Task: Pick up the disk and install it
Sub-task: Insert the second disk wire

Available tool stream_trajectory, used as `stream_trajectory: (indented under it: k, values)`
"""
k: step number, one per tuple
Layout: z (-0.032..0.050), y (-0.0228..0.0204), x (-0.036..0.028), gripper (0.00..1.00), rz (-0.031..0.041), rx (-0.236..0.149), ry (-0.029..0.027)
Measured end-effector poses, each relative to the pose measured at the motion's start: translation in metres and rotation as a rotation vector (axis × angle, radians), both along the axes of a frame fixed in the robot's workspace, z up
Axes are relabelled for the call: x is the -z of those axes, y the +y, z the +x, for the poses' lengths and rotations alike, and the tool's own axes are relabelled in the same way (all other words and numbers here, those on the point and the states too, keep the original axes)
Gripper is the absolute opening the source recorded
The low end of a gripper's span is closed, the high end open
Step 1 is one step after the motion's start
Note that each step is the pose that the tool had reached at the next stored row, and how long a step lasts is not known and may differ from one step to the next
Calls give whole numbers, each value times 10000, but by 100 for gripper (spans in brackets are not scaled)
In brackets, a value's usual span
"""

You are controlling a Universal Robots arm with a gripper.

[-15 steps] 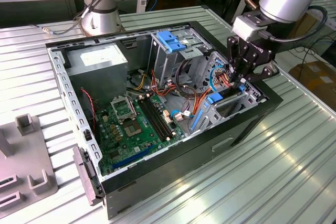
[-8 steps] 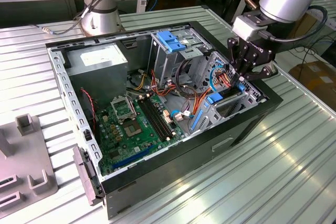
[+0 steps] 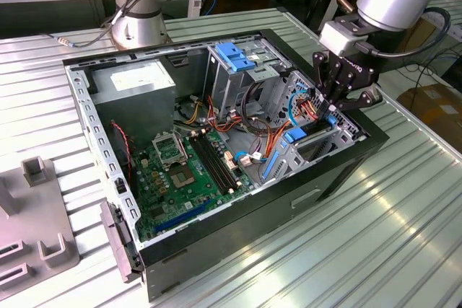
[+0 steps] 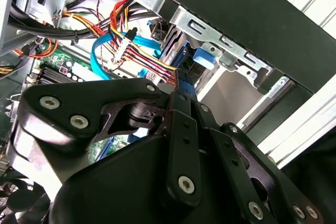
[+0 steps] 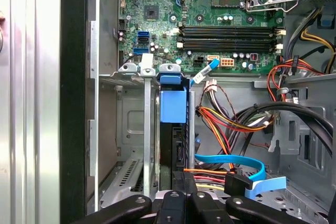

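Note:
The disk stands on edge in a narrow slot of the metal bay at the case's front corner, its blue carrier rail showing along its upper edge. In the exterior view the disk's blue rail runs from the bay toward my gripper. The black fingers come together on a blue strip of the rail. My gripper sits at the disk's end nearest the case wall, shut on it. Most of the disk's body is hidden inside the slot.
An open black computer case lies on a slatted metal table. Coloured power wires and a blue data cable crowd the bay. A fixed blue bracket tops the drive cage. A grey fixture lies at the exterior view's left.

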State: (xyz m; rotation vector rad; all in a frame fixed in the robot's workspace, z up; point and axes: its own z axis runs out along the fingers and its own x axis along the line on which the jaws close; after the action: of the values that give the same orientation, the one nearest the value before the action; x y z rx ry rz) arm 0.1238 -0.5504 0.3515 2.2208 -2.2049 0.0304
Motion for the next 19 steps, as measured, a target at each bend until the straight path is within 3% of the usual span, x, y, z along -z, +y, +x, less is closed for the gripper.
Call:
stream_trajectory:
  k: [4,7,11,14,16,19]
  values:
    - [0,0,-16,11,4,0,0]
    - [0,0,-69,11,46,-1,4]
    - [0,0,-177,11,69,0,17]
    - [0,7,-317,11,70,0,17]
    - [1,17,-363,11,70,-1,18]
    - [-2,19,-365,11,90,4,17]
